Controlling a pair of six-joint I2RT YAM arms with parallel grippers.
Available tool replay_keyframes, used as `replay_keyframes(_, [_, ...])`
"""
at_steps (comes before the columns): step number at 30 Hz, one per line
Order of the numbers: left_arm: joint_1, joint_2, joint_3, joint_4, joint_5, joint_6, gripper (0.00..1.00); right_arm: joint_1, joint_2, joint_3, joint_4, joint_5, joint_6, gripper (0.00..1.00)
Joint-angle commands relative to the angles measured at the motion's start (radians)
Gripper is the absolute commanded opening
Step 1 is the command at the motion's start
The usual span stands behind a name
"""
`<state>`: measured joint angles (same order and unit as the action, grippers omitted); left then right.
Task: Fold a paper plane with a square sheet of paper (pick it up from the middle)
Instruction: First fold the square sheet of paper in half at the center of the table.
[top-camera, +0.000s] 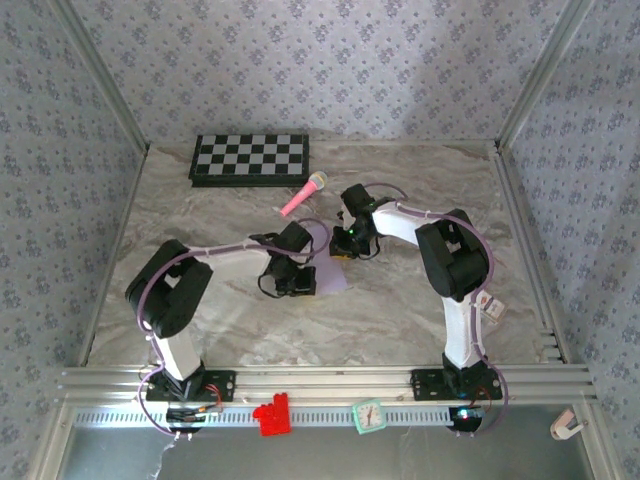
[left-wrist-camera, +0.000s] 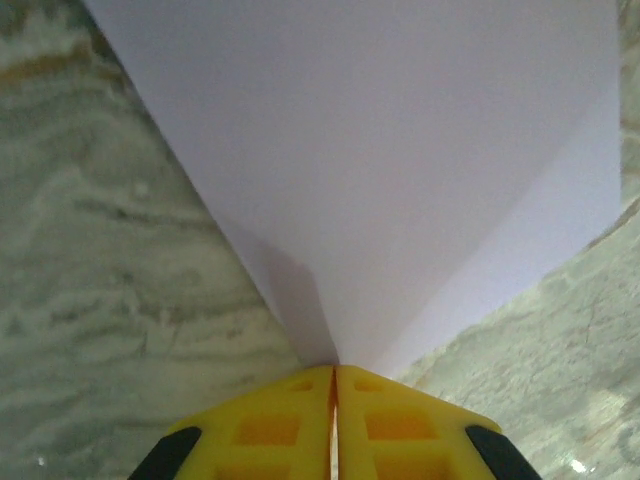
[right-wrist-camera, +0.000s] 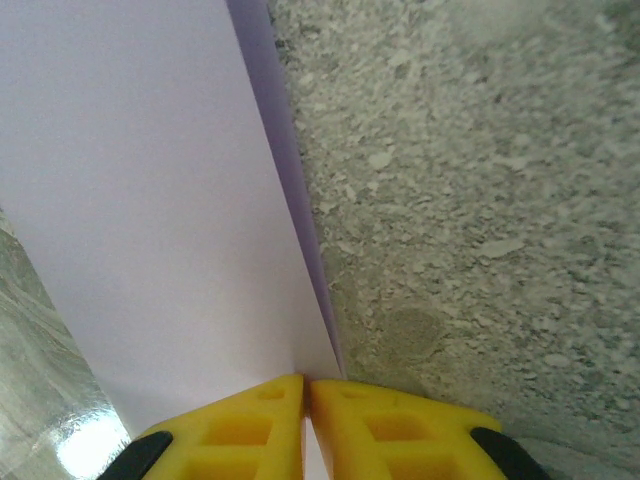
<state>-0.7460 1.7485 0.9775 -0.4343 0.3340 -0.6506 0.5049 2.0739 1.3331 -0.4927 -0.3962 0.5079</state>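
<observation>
Lavender sheet of paper (top-camera: 330, 268) sits mid-counter between the two arms, well in front of the checkered board (top-camera: 250, 160) and just below the pink toy microphone (top-camera: 305, 194). The marbled counter (top-camera: 400, 320) shows all around it.

Left gripper (left-wrist-camera: 335, 372) – yellow jaws pressed together with barely a slit, and a pointed end of the sheet runs straight into that slit, so it is pinched. From there the paper fans out wide, with a lighter, better-lit strip along its right side.

Right gripper (right-wrist-camera: 305, 385) – jaws only partly closed on the sheet's edge. A darker under-layer peeks out along that edge, so the paper is doubled there. Whether the sheet is lifted or lying flat, I can't tell.
</observation>
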Motion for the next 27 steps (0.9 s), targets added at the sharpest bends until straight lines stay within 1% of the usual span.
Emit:
replay_keyframes(1, [-0.012, -0.053, -0.017, -0.131, -0.024, 0.016, 0.1, -0.029, 0.2, -0.117, -0.116, 0.301, 0.012, 0.17])
replay_keyframes(4, [-0.013, -0.091, 0.004, -0.082, -0.049, 0.009, 0.1, -0.028, 0.202, -0.114, -0.117, 0.302, 0.013, 0.17])
replay_keyframes(6, [-0.013, -0.109, -0.009, -0.012, -0.052, 0.004, 0.1, -0.03, 0.202, -0.114, -0.118, 0.303, 0.014, 0.17])
replay_keyframes(9, [-0.009, -0.094, -0.008, 0.062, -0.028, 0.007, 0.11, -0.031, 0.201, -0.115, -0.112, 0.3, 0.018, 0.17])
replay_keyframes(14, [-0.007, -0.001, 0.052, 0.045, 0.007, 0.041, 0.11, -0.033, 0.198, -0.115, -0.115, 0.3, 0.018, 0.17])
replay_keyframes(20, [-0.004, 0.052, 0.043, 0.006, -0.025, 0.042, 0.1, -0.034, 0.198, -0.115, -0.113, 0.299, 0.018, 0.17])
replay_keyframes(23, [-0.005, 0.051, 0.005, -0.006, -0.013, 0.032, 0.1, -0.035, 0.198, -0.117, -0.115, 0.3, 0.017, 0.17])
replay_keyframes(27, [-0.005, -0.01, -0.045, -0.027, 0.011, 0.038, 0.1, -0.037, 0.198, -0.12, -0.115, 0.299, 0.015, 0.17])
